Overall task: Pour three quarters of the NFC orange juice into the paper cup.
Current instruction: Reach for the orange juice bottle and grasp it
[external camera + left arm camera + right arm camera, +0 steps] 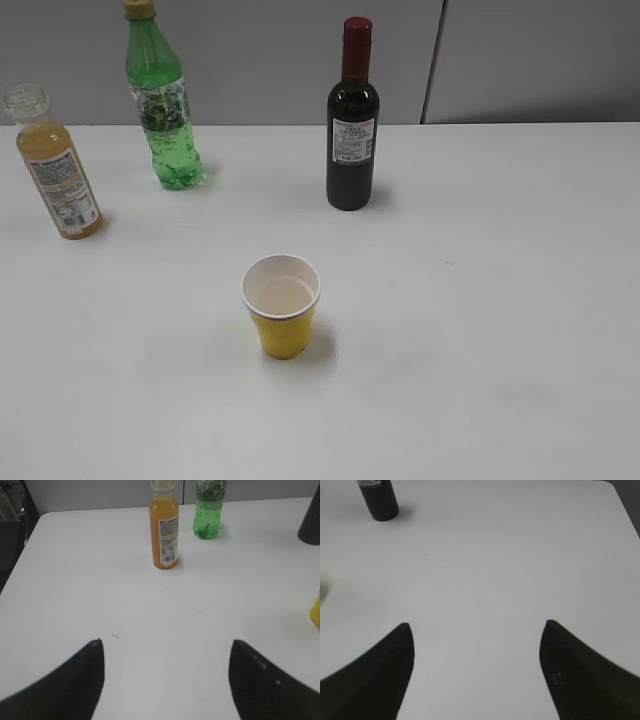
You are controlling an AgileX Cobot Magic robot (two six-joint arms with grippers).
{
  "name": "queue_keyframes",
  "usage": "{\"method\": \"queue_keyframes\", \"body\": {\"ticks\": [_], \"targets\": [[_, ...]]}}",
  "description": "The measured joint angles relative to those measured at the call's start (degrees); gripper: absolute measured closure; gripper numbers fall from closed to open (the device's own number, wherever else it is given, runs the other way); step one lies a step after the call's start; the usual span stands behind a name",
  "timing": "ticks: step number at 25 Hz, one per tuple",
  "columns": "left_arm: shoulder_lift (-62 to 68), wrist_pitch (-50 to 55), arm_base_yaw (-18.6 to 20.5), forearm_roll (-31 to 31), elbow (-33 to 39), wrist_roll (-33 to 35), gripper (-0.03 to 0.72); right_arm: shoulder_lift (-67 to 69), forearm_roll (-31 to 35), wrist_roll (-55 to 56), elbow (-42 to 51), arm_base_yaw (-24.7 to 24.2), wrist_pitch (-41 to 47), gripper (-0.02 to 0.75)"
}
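The NFC orange juice bottle (60, 170) stands upright and uncapped at the left of the white table; it also shows in the left wrist view (164, 530). The yellow paper cup (281, 305) stands upright mid-table, and looks empty. A sliver of the cup shows at the right edge of the left wrist view (315, 611). My left gripper (166, 645) is open and empty, well short of the juice bottle. My right gripper (477, 626) is open and empty over bare table. Neither gripper shows in the exterior view.
A tall green bottle (161, 100) stands behind the juice, also in the left wrist view (209, 507). A dark wine bottle (352, 125) stands at the back centre; its base shows in the right wrist view (379, 499). The table's left edge (20, 550) is well to the left of the juice.
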Motion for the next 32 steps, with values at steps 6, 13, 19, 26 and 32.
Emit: {"method": "queue_keyframes", "body": {"ticks": [6,13,19,26,32], "targets": [[0.0,0.0,0.0,0.0,0.0,0.0,0.099,0.0,0.0,0.0,0.0,0.0,0.0,0.146],[0.0,0.0,0.0,0.0,0.0,0.0,0.099,0.0,0.0,0.0,0.0,0.0,0.1,0.146],[0.0,0.0,0.0,0.0,0.0,0.0,0.099,0.0,0.0,0.0,0.0,0.0,0.1,0.146],[0.0,-0.1,0.0,0.0,0.0,0.0,0.069,0.0,0.0,0.0,0.0,0.0,0.1,0.146],[3.0,-6.0,0.0,0.1,-1.1,0.0,0.021,0.0,0.0,0.0,0.0,0.0,0.1,0.146]]}}
